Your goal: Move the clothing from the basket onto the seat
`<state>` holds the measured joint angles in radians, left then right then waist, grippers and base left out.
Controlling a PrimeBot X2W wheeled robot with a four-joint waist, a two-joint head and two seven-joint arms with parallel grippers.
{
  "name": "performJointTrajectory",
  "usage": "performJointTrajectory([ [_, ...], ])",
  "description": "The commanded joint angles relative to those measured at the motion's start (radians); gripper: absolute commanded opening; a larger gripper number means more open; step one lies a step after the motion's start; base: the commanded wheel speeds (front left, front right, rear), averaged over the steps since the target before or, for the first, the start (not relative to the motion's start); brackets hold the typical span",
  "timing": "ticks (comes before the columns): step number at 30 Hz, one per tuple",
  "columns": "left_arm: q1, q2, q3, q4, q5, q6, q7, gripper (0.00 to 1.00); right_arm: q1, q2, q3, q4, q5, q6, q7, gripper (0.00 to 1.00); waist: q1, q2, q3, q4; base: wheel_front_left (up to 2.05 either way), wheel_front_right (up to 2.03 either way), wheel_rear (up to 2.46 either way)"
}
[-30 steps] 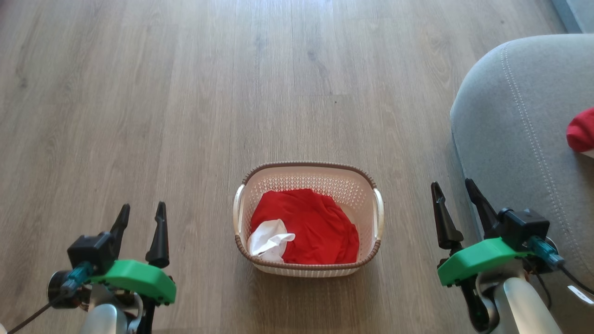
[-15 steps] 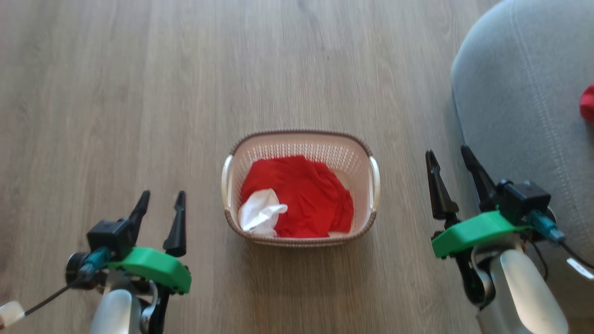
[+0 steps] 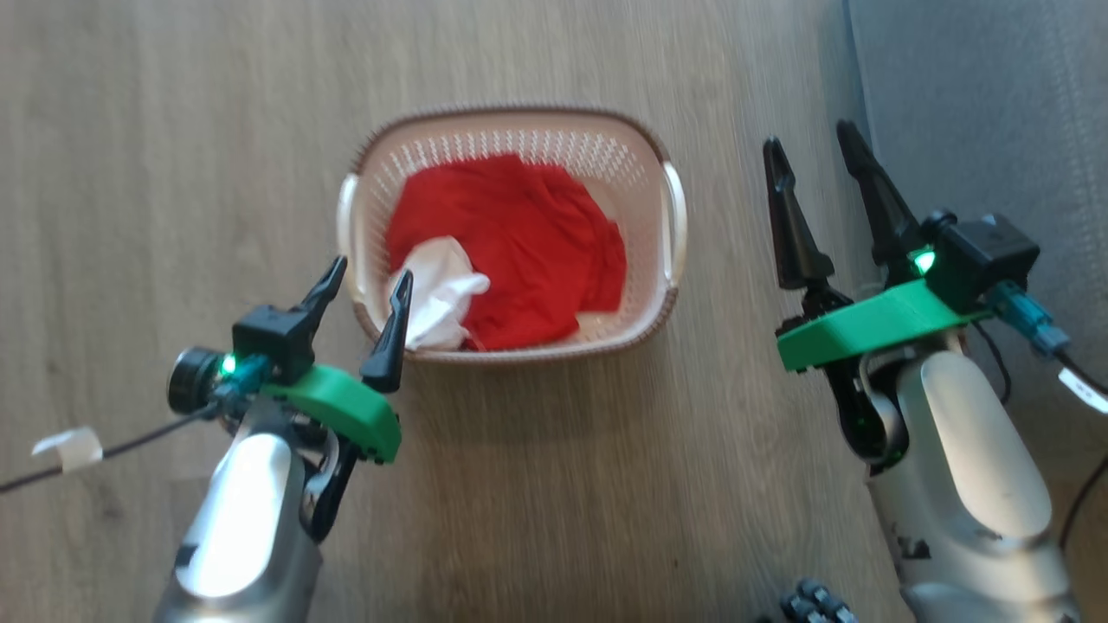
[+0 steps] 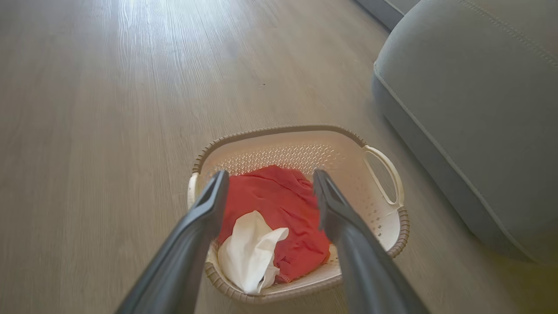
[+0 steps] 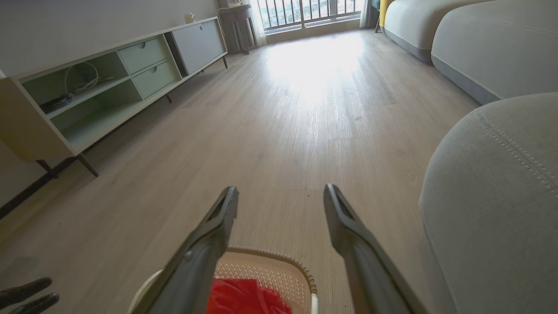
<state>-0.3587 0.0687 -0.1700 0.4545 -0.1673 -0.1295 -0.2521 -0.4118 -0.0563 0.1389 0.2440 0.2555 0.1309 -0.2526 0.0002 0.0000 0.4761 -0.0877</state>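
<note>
The red clothing (image 3: 511, 242) lies bunched in the basket (image 3: 511, 112), beside the grey seat (image 3: 978, 86). Both pincers stand spread and empty: the left gripper (image 3: 372, 268) at the basket's near-left rim, the right gripper (image 3: 807, 134) between basket and seat. The white cable tag (image 3: 65, 446) is too blurred to read.

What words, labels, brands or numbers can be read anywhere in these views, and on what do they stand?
No legible text can be made out in these views.
The left cable tag, white: too blurred to read, possibly blank.
The right cable tag, white: too blurred to read, possibly blank.
The basket, the clothing and the seat: no print visible.
</note>
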Motion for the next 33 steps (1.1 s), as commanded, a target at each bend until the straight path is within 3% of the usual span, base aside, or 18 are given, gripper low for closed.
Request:
performJointTrajectory([
  [1, -0.038, 0.034, 0.000, 0.005, -0.003, -0.001, -0.010, 1.00, -0.021, 0.006, 0.031, -0.040, 0.013, 0.000, -0.009, 1.00, -0.0002, 0.0000, 0.101, -0.060, 0.00, 0.00, 0.00],
  [16, -0.327, 0.122, -0.162, 0.236, 0.055, -0.001, -0.010, 1.00, -0.073, 0.006, 0.081, -0.082, 0.103, 0.000, -0.009, 1.00, -0.0002, 0.0000, 0.296, -0.197, 0.00, 0.00, 0.00],
  [24, -0.514, 0.149, -0.236, 0.448, 0.148, 0.009, -0.004, 1.00, -0.077, 0.006, 0.121, -0.098, 0.153, 0.000, -0.009, 1.00, -0.0002, 0.0000, 0.356, -0.267, 0.00, 0.00, 0.00],
  [33, -0.685, 0.208, -0.345, 0.619, 0.281, 0.046, 0.087, 1.00, -0.072, 0.006, 0.166, -0.117, 0.224, 0.000, -0.009, 1.00, -0.0002, 0.0000, 0.422, -0.345, 0.00, 0.00, 0.00],
])
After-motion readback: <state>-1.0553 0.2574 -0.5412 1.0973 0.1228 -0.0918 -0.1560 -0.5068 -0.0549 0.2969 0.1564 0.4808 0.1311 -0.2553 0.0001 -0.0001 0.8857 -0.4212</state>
